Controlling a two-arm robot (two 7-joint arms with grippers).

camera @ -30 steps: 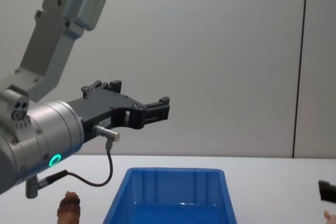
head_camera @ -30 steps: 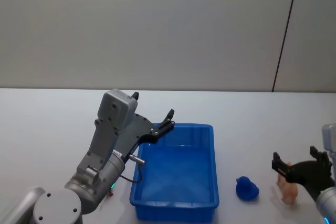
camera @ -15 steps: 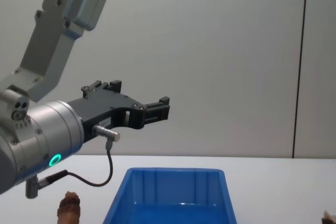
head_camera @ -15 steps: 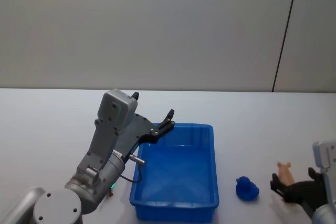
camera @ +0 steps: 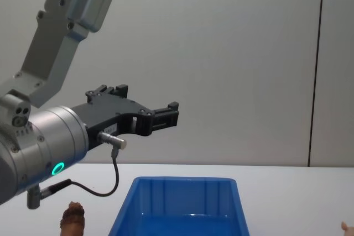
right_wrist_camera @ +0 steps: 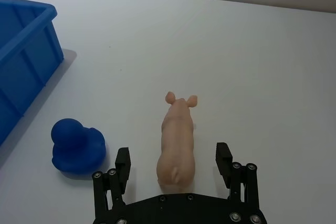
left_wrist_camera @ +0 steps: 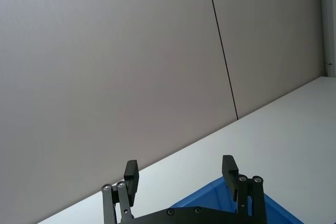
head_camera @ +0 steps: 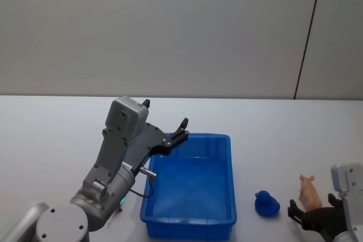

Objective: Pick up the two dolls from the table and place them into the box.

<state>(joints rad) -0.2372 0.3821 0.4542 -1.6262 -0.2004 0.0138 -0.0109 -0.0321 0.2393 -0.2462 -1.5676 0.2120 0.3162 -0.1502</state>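
A pale pink pig doll (right_wrist_camera: 177, 142) lies on the white table, right of the blue box (head_camera: 232, 162). A small blue duck toy (right_wrist_camera: 77, 142) sits between the pig and the box. My right gripper (right_wrist_camera: 173, 151) is open and low over the table. Its fingers (right_wrist_camera: 223, 153) flank the pig's rear end without touching it. At the head view's lower right corner, the right gripper (head_camera: 315, 209) is nearer the camera than the pig (head_camera: 309, 194) and right of the duck (head_camera: 266, 203). A brown rough doll (camera: 72, 218) stands left of the box (camera: 182, 181). My left gripper (camera: 146, 99) hangs open above the box's left rim.
The table stretches white and bare behind the box to a grey wall. My left arm's grey housing (head_camera: 122, 134) rises beside the box's left wall, with a black cable (camera: 105, 189) looping under the wrist.
My right gripper has moved lower, uncovering the pink pig, which stays on the table. The left arm, box and duck have not moved.
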